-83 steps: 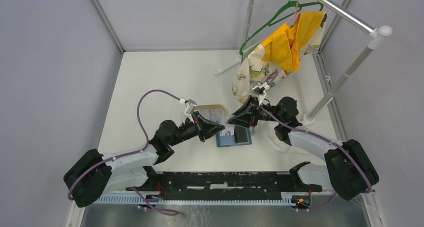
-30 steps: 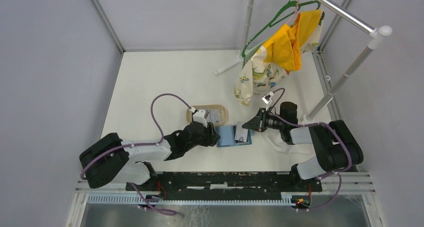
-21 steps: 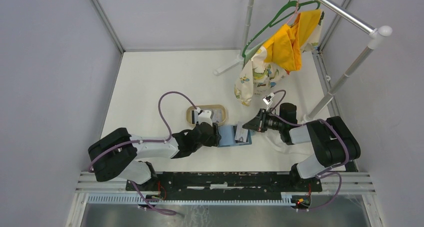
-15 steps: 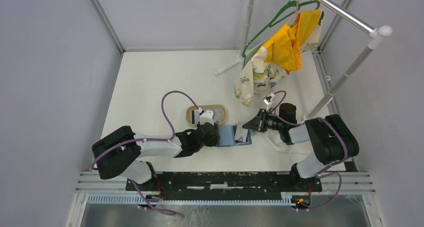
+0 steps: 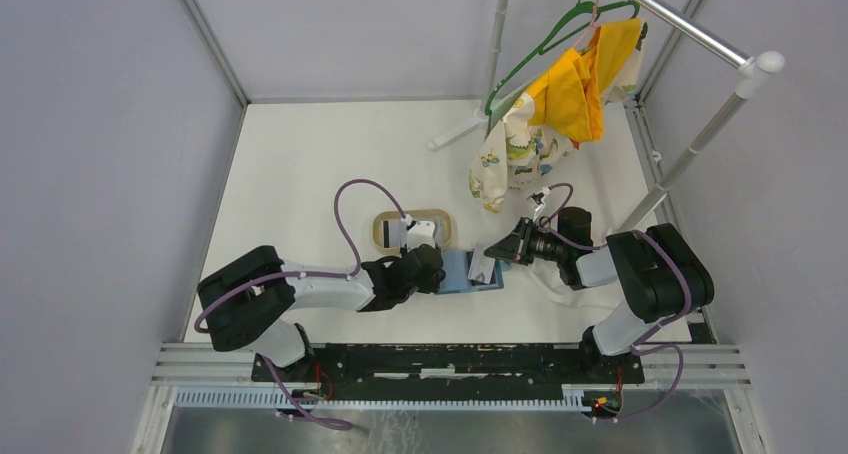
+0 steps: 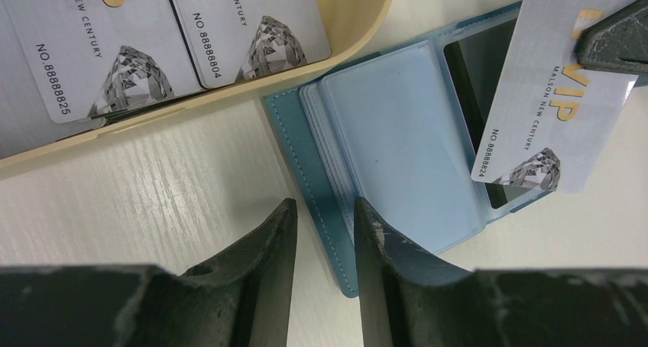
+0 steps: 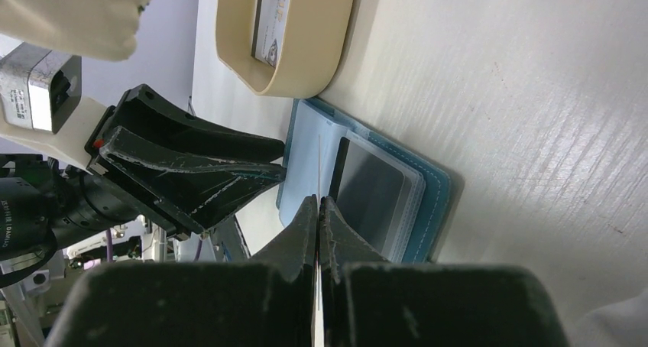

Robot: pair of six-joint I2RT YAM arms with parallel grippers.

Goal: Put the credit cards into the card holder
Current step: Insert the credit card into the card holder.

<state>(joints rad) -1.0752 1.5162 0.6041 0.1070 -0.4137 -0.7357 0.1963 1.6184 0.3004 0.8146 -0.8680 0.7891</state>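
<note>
While the card holder [image 6: 397,125] lay open and flat on the white table [image 6: 153,202], the left pincer [image 6: 323,205] sat low at its left edge. Its two fingers stood a little apart, released, with nothing clamped. The blue cover's stitched left border ran up out of the narrow gap between them, and the right-hand finger overlapped the cover's near corner. The clear sleeves fanned out just to the right of that finger.

The right pincer [image 7: 318,202] was clenched on a pale credit card [image 6: 546,95] printed with gold letters and a diamond, gripping it by its far right corner. That card hung tilted over the right half of the holder, partly covering a dark panel there. Whether it touched the holder could not be told. From the right wrist it showed only as a thin line, edge-on.

More credit cards [image 6: 244,26] of the same pale print lay in the tan tray [image 6: 367,18], just beyond the holder to the far left.
</note>
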